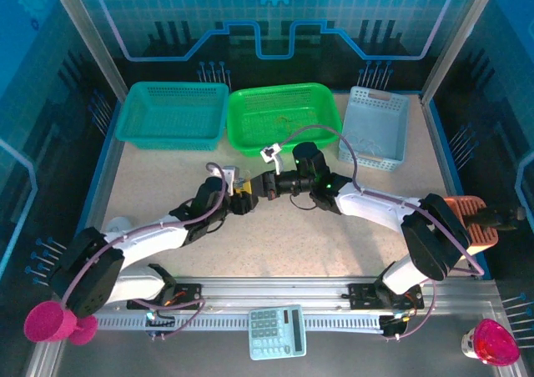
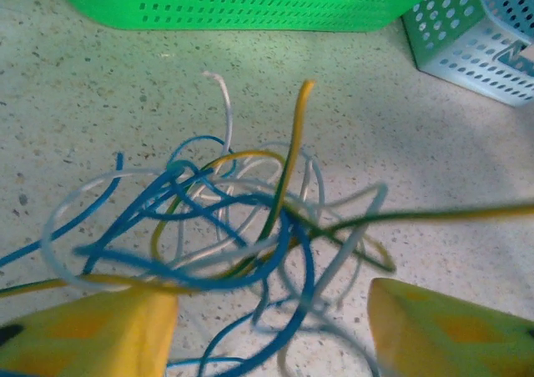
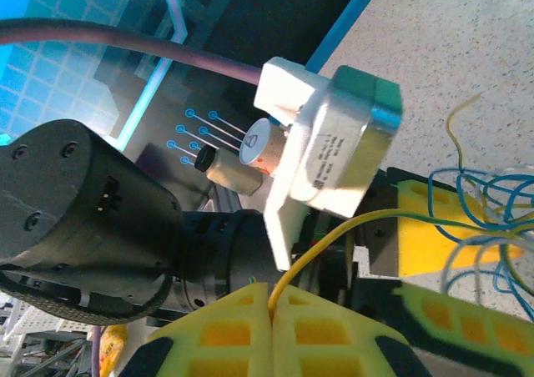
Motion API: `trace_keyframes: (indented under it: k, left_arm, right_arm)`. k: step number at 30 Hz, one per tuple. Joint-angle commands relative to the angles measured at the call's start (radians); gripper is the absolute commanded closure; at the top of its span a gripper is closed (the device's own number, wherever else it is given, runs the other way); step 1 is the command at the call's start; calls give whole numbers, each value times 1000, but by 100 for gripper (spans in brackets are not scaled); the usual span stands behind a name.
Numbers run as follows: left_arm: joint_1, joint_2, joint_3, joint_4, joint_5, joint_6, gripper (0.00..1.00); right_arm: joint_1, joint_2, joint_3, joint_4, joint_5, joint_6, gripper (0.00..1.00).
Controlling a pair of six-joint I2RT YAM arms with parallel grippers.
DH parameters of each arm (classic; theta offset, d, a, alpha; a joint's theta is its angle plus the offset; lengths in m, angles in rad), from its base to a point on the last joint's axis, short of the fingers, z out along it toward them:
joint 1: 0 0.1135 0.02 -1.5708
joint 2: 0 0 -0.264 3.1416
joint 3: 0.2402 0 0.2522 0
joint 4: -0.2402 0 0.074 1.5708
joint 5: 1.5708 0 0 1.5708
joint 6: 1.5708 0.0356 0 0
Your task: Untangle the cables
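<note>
Right hand [image 3: 271, 298] pressed together, pinching a thin yellow cord [image 3: 329, 237] — left hand [image 2: 271, 310] spread either side of looping, tangled cables [image 2: 284, 218].

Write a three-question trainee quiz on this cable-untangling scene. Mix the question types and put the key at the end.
1. True or false: the fingers of the right gripper are closed on a yellow cable.
2. Multiple choice: in the top view, what colour is the middle basket of the three at the far side of the table? A) teal B) green C) light blue
3. Fill in: the fingers of the left gripper stand ___, with loops of the tangle of cables between them.

Key
1. True.
2. B, the green basket.
3. Open.
</note>
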Motion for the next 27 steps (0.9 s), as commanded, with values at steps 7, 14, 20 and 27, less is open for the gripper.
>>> trace_keyframes:
  k: [7, 14, 20, 27]
  left_arm:
    - [-5, 32, -18, 44, -31, -32, 100]
    - [-5, -1, -68, 41, -18, -65, 100]
    - [-5, -22, -95, 39, -10, -79, 100]
    - [-5, -65, -97, 17, 11, -84, 100]
  right_arm:
    - [-18, -80, 76, 29, -60, 54, 100]
    - [-107, -159, 145, 19, -88, 99, 100]
    - [-172, -182, 260, -30, -107, 88, 100]
    - [-268, -86, 421, -150, -55, -1, 100]
